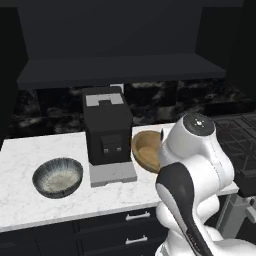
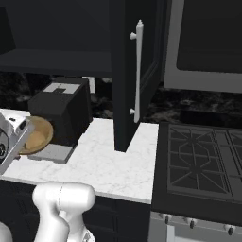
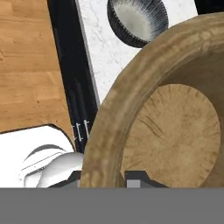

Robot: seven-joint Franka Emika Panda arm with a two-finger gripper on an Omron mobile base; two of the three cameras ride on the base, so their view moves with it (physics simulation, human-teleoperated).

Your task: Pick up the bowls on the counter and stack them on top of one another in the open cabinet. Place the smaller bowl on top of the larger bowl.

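Room: your wooden bowl (image 1: 146, 150) sits tilted just beside the coffee machine (image 1: 106, 129); grey-blue bowl (image 1: 58, 177) well apart on the counter (image 1: 30, 150) | Pincer (image 3: 103, 178): clenched on the wooden bowl's rim, apparently lifted | Arm: folded low.

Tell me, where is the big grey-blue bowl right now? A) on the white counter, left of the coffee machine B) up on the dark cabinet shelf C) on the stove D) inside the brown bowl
A: the grey-blue bowl sits on the white counter, left of the black coffee machine, away from the brown bowl.
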